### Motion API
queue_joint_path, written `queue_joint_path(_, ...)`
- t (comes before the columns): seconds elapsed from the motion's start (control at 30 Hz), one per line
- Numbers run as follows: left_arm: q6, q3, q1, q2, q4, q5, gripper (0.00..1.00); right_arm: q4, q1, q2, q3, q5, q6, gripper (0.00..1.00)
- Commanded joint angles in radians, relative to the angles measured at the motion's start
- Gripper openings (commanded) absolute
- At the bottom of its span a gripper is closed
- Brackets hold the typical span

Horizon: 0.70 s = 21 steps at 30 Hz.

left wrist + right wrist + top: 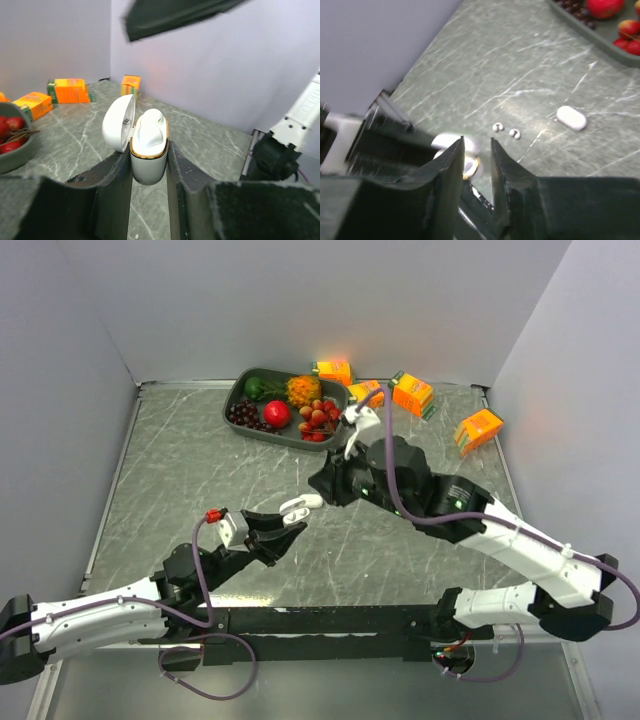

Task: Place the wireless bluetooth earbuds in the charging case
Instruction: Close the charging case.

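Note:
My left gripper (290,523) is shut on a white charging case with a gold rim (148,165) and holds it upright, lid (119,122) swung open to the left. White earbuds (150,127) sit inside it. The case also shows in the top view (300,505). My right gripper (325,483) hovers just above and beside the case, fingers a little apart with nothing between them (477,145). Two tiny rounded white earbuds (497,127) (514,133) lie on the table beyond it. A second white case (571,118), closed, lies further right.
A dark tray (240,390) of fruit stands at the back centre, also in the right wrist view (600,40). Orange juice cartons (412,392) (478,430) (334,370) stand at the back right. Grey walls close in the table on three sides.

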Motion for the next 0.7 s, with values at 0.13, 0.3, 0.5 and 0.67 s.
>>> queue_joint_path(0.13, 0.018, 0.030, -0.004, 0.000, -0.068, 0.142, 0.01, -0.114, -0.020, 0.171, 0.156, -0.019, -0.109, 0.17)
queue_joint_path(0.3, 0.043, 0.041, -0.004, 0.011, -0.077, 0.128, 0.01, -0.144, -0.019, 0.208, 0.181, -0.073, -0.105, 0.13)
queue_joint_path(0.5, 0.049, 0.040, -0.004, 0.014, -0.066, 0.104, 0.01, -0.161, 0.009, 0.200, 0.158, -0.087, -0.094, 0.13)
queue_joint_path(0.67, 0.055, 0.041, -0.004, 0.018, -0.060, 0.084, 0.01, -0.168, 0.035, 0.200, 0.138, -0.099, -0.085, 0.13)
